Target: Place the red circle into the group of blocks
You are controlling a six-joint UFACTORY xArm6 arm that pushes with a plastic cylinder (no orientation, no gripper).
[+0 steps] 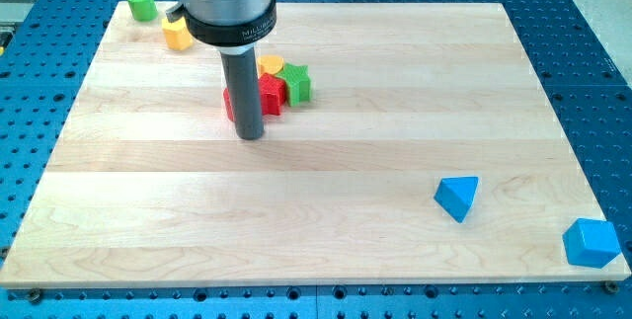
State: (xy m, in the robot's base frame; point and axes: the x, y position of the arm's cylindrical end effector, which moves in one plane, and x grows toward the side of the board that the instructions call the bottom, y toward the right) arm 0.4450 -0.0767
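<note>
My tip (251, 137) touches the red block (268, 96); no jaws; collar lettering illegible.

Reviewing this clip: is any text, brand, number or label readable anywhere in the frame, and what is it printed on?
None: no lettering can be made out on the black band around the arm's grey housing, above the dark rod.
No readable marks on the wooden board, the coloured blocks or the blue perforated table.
</note>
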